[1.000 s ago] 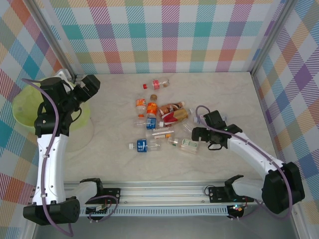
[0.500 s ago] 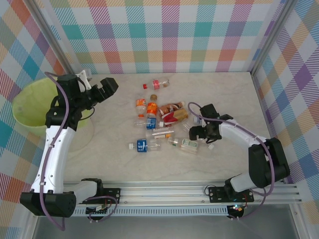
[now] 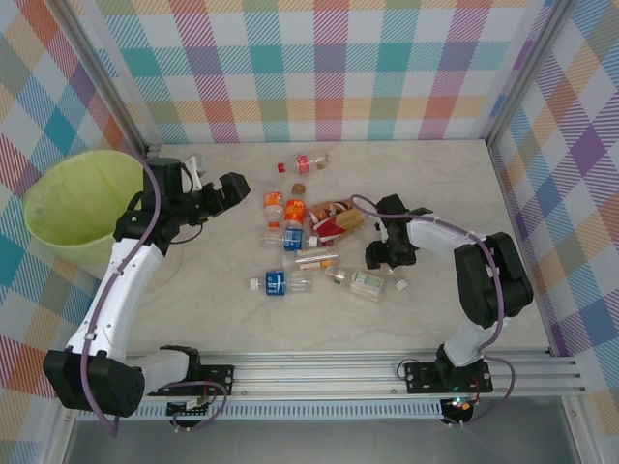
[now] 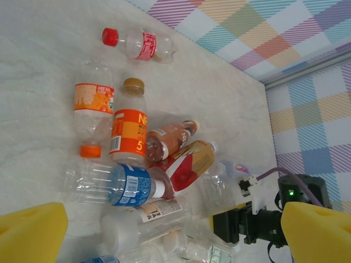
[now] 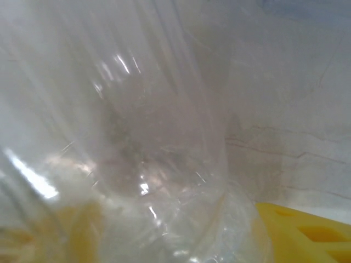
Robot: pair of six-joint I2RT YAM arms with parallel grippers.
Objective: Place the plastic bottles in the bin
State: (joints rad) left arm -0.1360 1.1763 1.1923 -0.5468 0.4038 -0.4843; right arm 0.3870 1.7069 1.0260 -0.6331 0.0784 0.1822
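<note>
Jaws of the left gripper (image 3: 228, 188) stand wide apart beside the plastic bottles (image 3: 305, 237) heaped mid-frame on the bench. The right gripper (image 3: 384, 253) is at the heap's right edge, and the bin (image 3: 58, 217) is upper left.

Left wrist: yellow fingertips (image 4: 30, 230) are spread, holding nothing.

Right wrist: a clear bottle (image 5: 159, 148) lies between the right jaws; I cannot tell if they grip it.

This looks like the picking step. The next move needs a firm hold, then a carry left to the bin.

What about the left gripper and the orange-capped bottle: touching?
Apart. The top view shows bare table between the left gripper and the orange-capped bottle.

Marbled table (image 3: 440, 188) w/ plastic bottles (image 3: 294, 210) clustered mid; bin (image 3: 73, 203) at left edge.
</note>
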